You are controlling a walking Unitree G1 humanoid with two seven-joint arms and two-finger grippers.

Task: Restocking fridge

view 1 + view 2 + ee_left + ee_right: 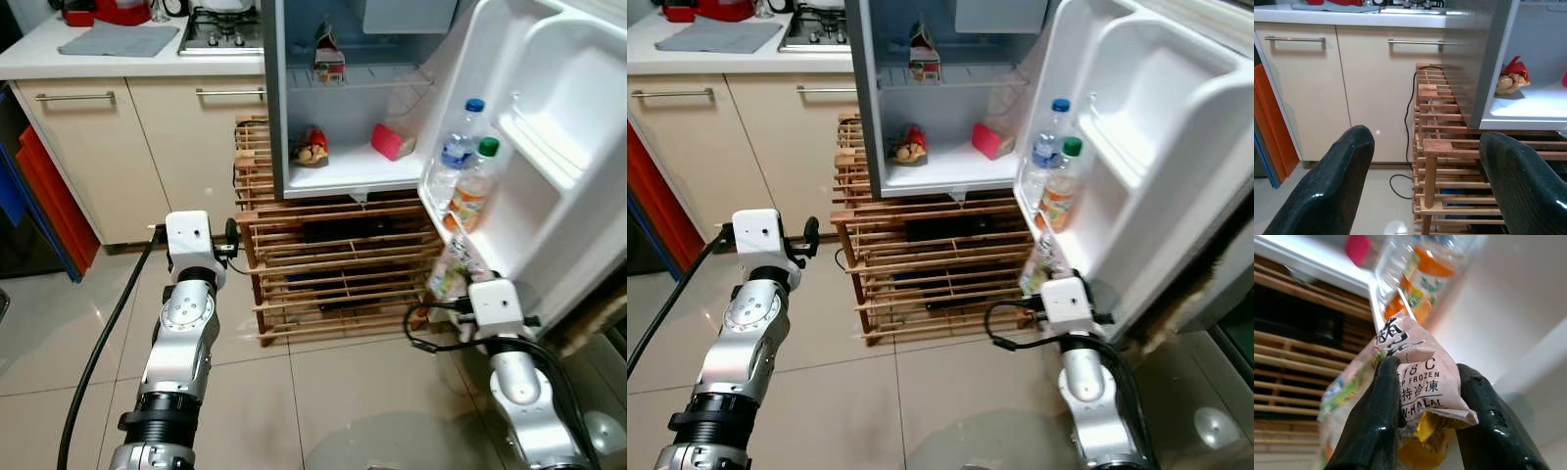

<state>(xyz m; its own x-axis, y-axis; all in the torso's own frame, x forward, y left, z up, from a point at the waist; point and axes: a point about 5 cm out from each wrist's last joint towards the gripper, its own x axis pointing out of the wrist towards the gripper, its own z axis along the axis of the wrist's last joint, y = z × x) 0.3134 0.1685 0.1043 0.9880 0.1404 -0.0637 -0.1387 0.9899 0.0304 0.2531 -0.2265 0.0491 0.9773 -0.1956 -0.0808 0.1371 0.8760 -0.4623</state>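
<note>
Below the open fridge door (549, 147), in the left eye view, the right gripper (453, 284) holds a frozen food packet (452, 266) just under the door shelf (443, 211). Two bottles (462, 174) already stand there. The floppy packet could bump the shelf edge or the bottles and slip out.

From the right eye view, the left gripper (809, 238) hangs near the wooden rack (921, 264), well away from the fridge.

Looking along the left wrist view, its two black fingers (1327, 191) are spread wide with nothing between them.

Up close in the right wrist view, the two fingers (1374, 421) squeeze the pink packet (1420, 377) by one end. The rest sticks out past the tips, toward the orange bottle (1422, 279).
</note>
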